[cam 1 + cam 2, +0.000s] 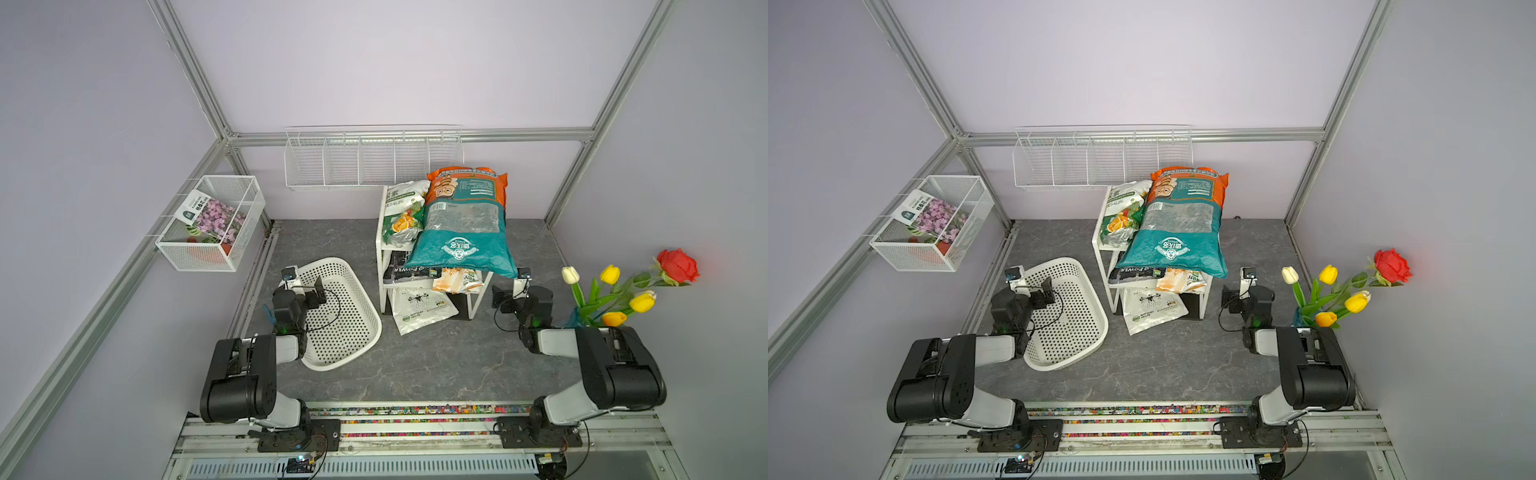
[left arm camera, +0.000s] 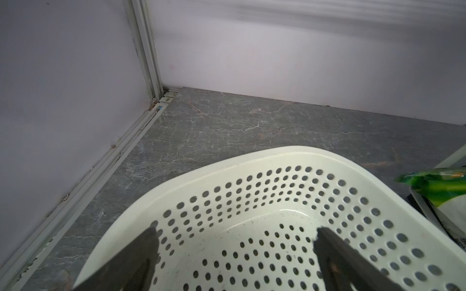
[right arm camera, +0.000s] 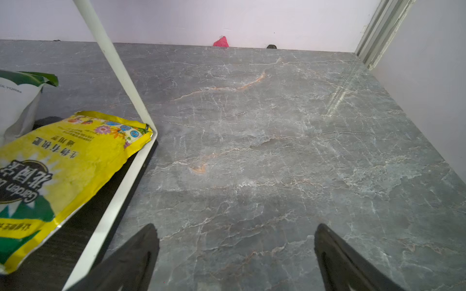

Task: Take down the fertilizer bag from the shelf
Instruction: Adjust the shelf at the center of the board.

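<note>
The fertilizer bag (image 1: 461,224) (image 1: 1177,226), large, orange and teal, lies on the top board of the white shelf (image 1: 379,249) (image 1: 1099,243) and overhangs its front. A smaller white and green bag (image 1: 402,212) lies beside it. Further bags fill the lower levels, among them a yellow bag (image 3: 63,163) at the shelf's rim (image 3: 121,191). My left gripper (image 1: 318,293) (image 2: 236,233) hangs open over a white perforated basket (image 1: 365,332) (image 2: 252,156), left of the shelf. My right gripper (image 1: 498,297) (image 3: 236,228) is open and empty, low above the floor right of the shelf.
A white bag with a drone print (image 1: 419,311) sticks out at the shelf's foot. A wire-mesh box basket (image 1: 195,253) with a flower packet hangs on the left wall. A wire rack (image 1: 374,160) hangs on the back wall. Flowers in a vase (image 1: 623,291) stand at the right.
</note>
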Controlling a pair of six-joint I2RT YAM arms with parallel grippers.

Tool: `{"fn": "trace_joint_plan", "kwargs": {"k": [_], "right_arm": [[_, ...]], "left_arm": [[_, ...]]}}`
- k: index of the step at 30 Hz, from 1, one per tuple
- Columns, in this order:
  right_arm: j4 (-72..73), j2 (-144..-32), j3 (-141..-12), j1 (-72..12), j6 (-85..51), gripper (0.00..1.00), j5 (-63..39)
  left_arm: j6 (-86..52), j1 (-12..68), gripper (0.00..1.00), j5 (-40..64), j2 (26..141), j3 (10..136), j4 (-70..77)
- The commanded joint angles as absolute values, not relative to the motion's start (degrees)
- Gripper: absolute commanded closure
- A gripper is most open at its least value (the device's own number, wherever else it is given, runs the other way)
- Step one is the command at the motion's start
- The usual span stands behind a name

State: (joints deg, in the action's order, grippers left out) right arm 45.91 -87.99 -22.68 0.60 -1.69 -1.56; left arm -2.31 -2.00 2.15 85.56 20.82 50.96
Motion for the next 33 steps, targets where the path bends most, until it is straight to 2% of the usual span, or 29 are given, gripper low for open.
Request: {"fn": "trace_joint_plan", "kwargs": {"k": [1,33], "right_arm": [[46.3,-87.1,-23.2,0.3,-1.6,0.01,-1.2],[45.6,-87.0,-23.4,0.4,-1.8,0.01,-1.2]], "left_arm": [[-2.0,-1.7,0.0,1.6,86.2,21.5,49.9],[-2.0,-1.3,0.0,0.8,86.3,21.6,50.0]]}}
